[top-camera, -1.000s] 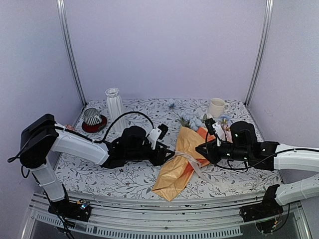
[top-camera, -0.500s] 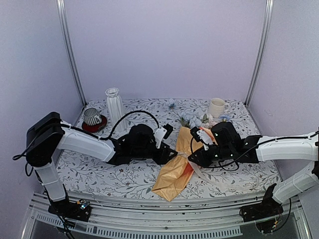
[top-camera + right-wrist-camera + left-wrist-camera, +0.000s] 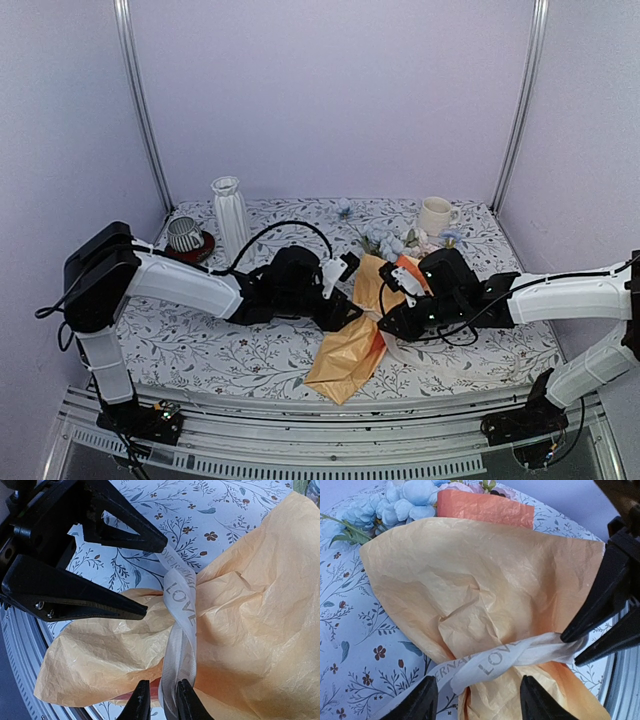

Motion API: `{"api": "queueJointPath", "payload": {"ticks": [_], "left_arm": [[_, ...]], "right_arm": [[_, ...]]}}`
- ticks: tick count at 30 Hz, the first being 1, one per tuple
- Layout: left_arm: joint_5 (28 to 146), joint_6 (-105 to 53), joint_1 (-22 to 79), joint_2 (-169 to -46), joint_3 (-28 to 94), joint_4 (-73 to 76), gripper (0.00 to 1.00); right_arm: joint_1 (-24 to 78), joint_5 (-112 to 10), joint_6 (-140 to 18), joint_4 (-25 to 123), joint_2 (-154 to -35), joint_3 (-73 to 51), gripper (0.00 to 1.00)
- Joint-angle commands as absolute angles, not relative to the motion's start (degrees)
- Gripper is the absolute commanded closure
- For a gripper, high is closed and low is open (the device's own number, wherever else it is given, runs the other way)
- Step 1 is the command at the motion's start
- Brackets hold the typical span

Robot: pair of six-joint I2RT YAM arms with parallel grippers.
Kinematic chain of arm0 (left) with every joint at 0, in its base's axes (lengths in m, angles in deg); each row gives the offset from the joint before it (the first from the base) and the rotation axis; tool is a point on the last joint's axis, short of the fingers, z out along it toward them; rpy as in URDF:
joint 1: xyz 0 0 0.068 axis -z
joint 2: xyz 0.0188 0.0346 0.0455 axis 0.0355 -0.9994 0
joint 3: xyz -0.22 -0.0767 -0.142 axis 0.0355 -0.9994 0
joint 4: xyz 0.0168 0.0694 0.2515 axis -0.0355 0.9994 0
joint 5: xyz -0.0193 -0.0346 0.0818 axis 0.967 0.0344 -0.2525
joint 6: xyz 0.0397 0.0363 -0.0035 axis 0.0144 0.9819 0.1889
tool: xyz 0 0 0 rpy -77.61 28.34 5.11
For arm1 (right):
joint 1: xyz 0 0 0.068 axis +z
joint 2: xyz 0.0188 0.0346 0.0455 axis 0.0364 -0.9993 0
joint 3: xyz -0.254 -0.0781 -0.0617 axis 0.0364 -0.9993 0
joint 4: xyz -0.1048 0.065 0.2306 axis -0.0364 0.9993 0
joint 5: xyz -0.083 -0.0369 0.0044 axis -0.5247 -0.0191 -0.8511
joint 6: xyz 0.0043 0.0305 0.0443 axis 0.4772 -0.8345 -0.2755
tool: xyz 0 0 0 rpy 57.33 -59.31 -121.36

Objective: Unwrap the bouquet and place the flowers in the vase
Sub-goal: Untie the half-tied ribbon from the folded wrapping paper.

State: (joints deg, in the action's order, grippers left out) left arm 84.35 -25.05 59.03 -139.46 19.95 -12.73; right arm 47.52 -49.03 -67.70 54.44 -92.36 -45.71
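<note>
The bouquet [image 3: 350,345] lies on the flowered table, its yellow-orange paper [image 3: 485,580] cinched by a whitish ribbon [image 3: 495,662] printed "LOVE". Pale blue flowers [image 3: 385,240] poke out at its far end, and they show as flowers [image 3: 405,505] in the left wrist view too. My left gripper [image 3: 482,700] is open, its fingers either side of the tied waist from the left. From the other side, my right gripper [image 3: 162,700] is nearly shut around the ribbon [image 3: 180,605]. The two grippers' tips nearly meet. The white ribbed vase [image 3: 229,215] stands upright at the back left.
A striped grey cup on a red saucer [image 3: 186,238] sits left of the vase. A cream mug [image 3: 434,215] stands at the back right beside the flower heads. The table's front rail [image 3: 330,420] runs just below the bouquet's tail. Metal posts [image 3: 140,110] frame the back corners.
Both arms have closed in on the bouquet's waist: the left gripper slid right, the right gripper swung left onto the ribbon. The bouquet has stayed put.
</note>
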Motion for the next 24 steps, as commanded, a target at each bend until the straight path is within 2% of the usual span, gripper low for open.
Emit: {"api": "queueJointPath", "payload": {"ticks": [1, 7, 14, 19, 20, 24], "left_arm": [[84.7, -22.4, 59.5, -141.4, 22.5, -9.1, 0.42], [84.7, -22.2, 59.5, -143.1, 24.8, -6.5, 0.40], [84.5, -22.7, 59.5, -143.7, 24.3, -6.9, 0.33], [84.3, -23.0, 59.5, -144.2, 24.4, -7.2, 0.37], [84.4, -23.1, 59.4, -144.1, 24.3, -7.2, 0.37], [83.9, -23.2, 59.5, -143.8, 24.2, -7.4, 0.39]], "right_arm": [[47.8, -50.1, -67.5, 55.4, -93.0, -44.9, 0.79], [47.8, -50.4, -67.7, 55.1, -93.1, -45.1, 0.79], [47.8, -51.8, -67.7, 55.7, -93.7, -45.5, 0.77], [47.8, -51.9, -67.9, 55.6, -94.1, -45.6, 0.78], [47.8, -51.9, -67.9, 55.5, -94.2, -45.6, 0.80], [47.8, -52.2, -67.9, 55.4, -93.0, -45.8, 0.96]]}}
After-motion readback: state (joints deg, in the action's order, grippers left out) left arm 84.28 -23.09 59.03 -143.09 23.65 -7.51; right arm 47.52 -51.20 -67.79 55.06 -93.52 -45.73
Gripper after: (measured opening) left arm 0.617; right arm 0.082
